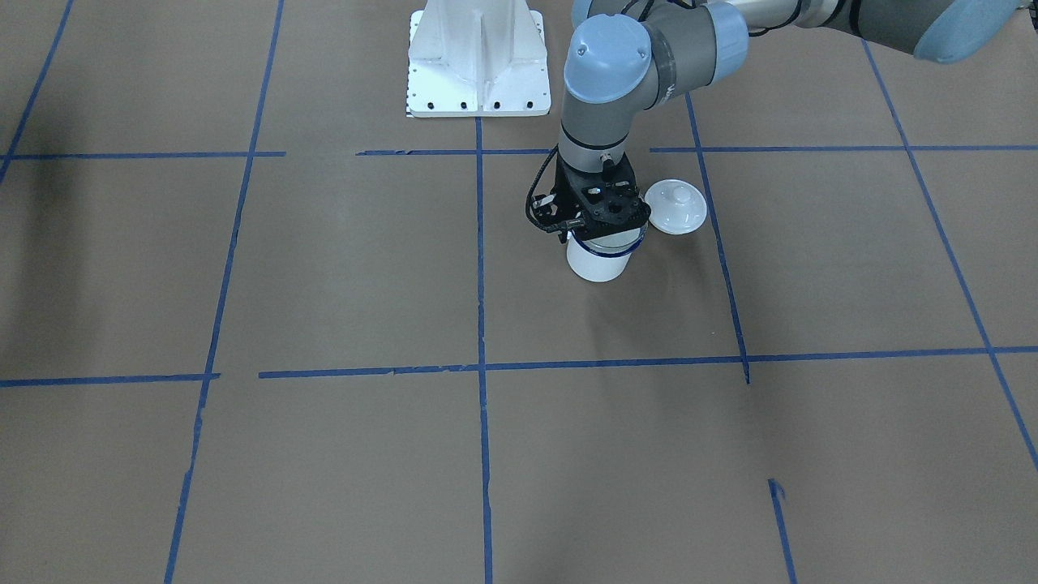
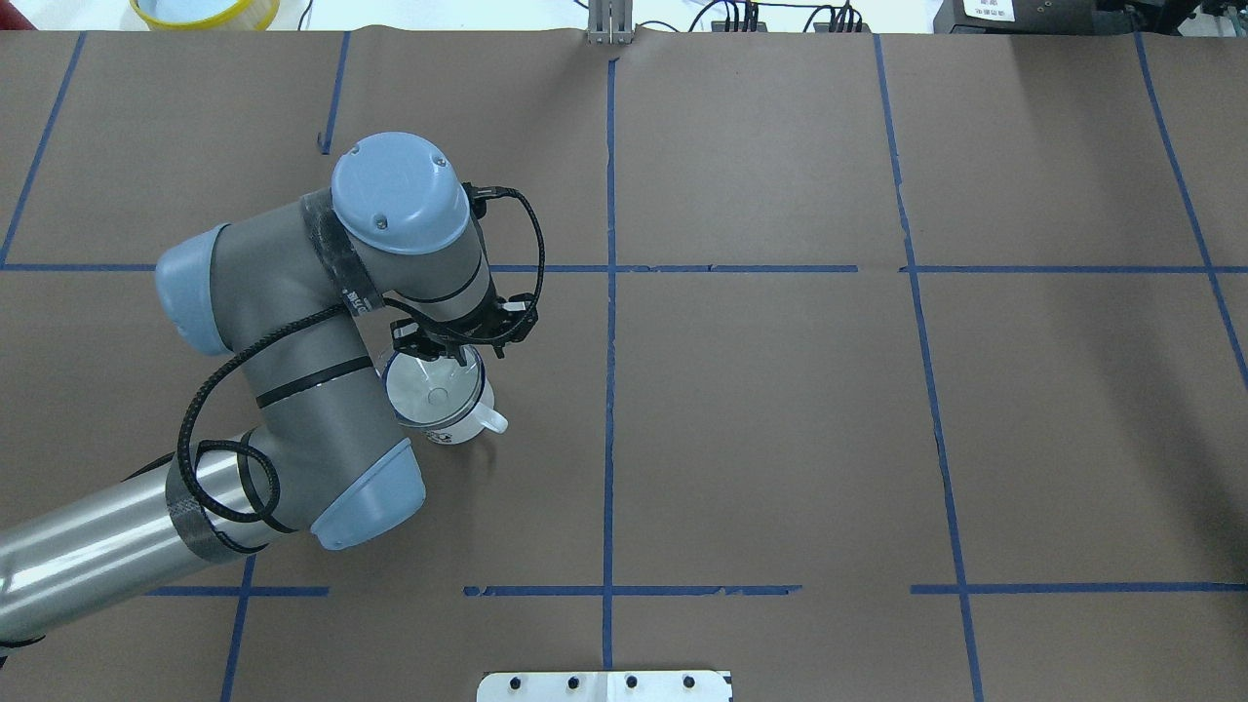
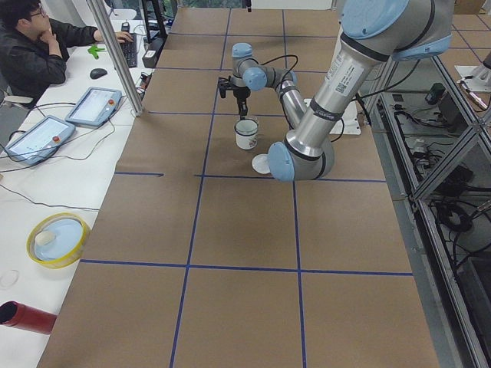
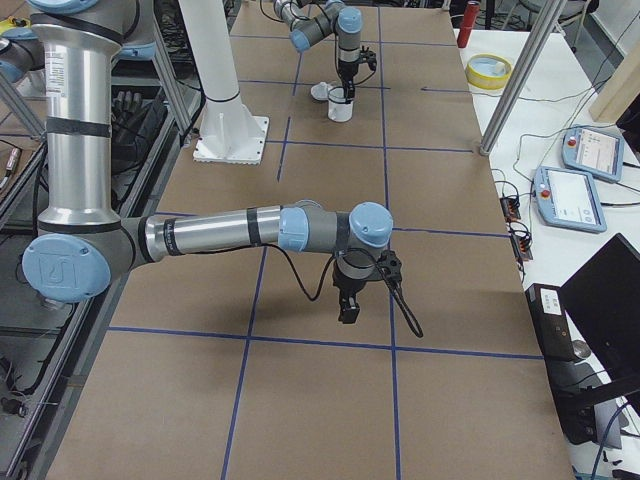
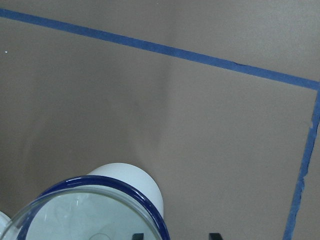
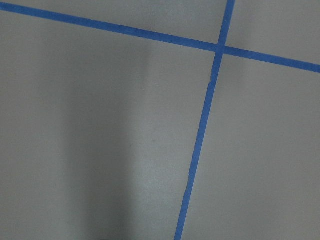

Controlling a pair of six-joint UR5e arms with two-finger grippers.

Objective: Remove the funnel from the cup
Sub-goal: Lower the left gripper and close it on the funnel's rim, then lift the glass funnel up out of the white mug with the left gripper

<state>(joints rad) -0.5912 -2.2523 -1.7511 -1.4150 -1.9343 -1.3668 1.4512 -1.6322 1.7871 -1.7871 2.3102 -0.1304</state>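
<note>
Left pincer (image 2: 456, 349) downward, jaws apart; right pincer (image 4: 347, 314) downward, far off.

Blocked above cup (image 2: 458, 429) by left gripper (image 2: 453, 353), jaws apart astride far rim. Crowded left and near by left arm (image 2: 292, 390). Hemmed left-near by white lid (image 1: 675, 206) beside cup. Passable right and far over surface (image 2: 780, 419), save handle (image 2: 495, 421) jutting right.

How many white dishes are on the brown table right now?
2: the cup below the left arm, and a domed lid beside it on the robot's left. The arm may hide more.
</note>
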